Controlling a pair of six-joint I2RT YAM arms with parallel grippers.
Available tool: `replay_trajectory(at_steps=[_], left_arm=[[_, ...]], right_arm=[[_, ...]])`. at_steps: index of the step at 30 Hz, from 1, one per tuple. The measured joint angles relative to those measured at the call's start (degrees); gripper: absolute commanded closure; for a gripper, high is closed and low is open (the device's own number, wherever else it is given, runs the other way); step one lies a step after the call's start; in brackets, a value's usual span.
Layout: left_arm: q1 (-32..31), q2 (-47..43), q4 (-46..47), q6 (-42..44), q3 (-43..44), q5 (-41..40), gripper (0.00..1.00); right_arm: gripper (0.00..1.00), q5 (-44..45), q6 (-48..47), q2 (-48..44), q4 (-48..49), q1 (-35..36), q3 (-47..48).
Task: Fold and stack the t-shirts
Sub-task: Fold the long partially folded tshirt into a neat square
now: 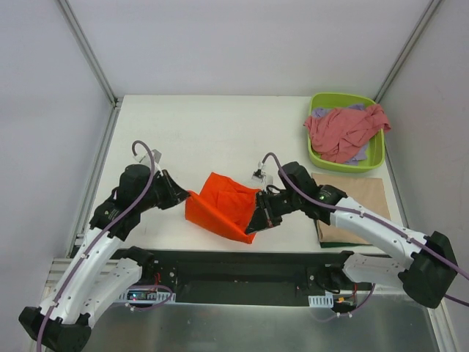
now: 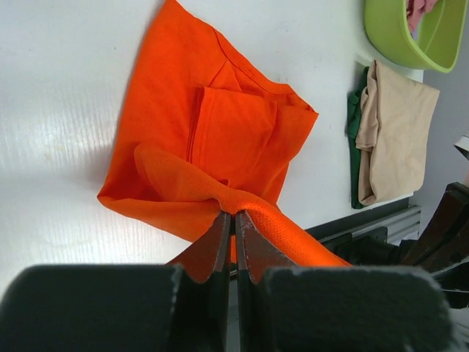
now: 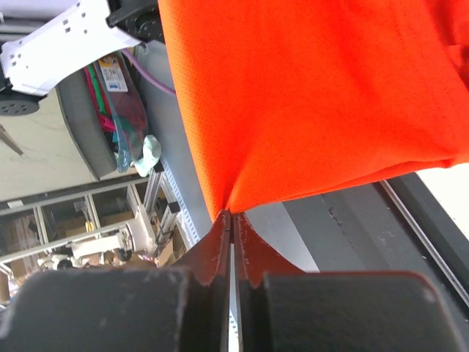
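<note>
Toward the near edge of the tabletop [image 1: 205, 132], the left end effector [image 1: 185, 196] and right end effector [image 1: 258, 214], fingers pressed together, pinch opposite edges of the orange t-shirt [image 1: 220, 205] spanning between them. Farther right, a tan t-shirt [image 1: 359, 202] lies over a dark green t-shirt [image 2: 355, 154].

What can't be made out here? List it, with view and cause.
- Top view: dark green shirt, mostly under the tan shirt.
- Top view: lavender shirt, mostly under the pink shirt.
- Right wrist view: orange shirt, cut off by top and right edges.
- Left wrist view: lime tub, cut off by the top edge.
</note>
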Motion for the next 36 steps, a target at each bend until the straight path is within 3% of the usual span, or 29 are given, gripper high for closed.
replay_trajectory(at_steps=[15, 27, 36], left_arm=[[0.0, 19.4, 12.2, 1.2, 5.6, -0.4, 1.0], [-0.8, 38.2, 16.4, 3.8, 15.8, -1.1, 1.0], [-1.9, 56.0, 17.6, 5.8, 26.7, 3.1, 1.0]], right_arm=[[0.99, 3.0, -0.5, 0.1, 0.2, -14.3, -2.0], [0.99, 7.7, -0.5, 1.9, 0.7, -24.4, -3.1], [0.99, 12.0, -1.4, 6.4, 1.7, -29.8, -5.3]])
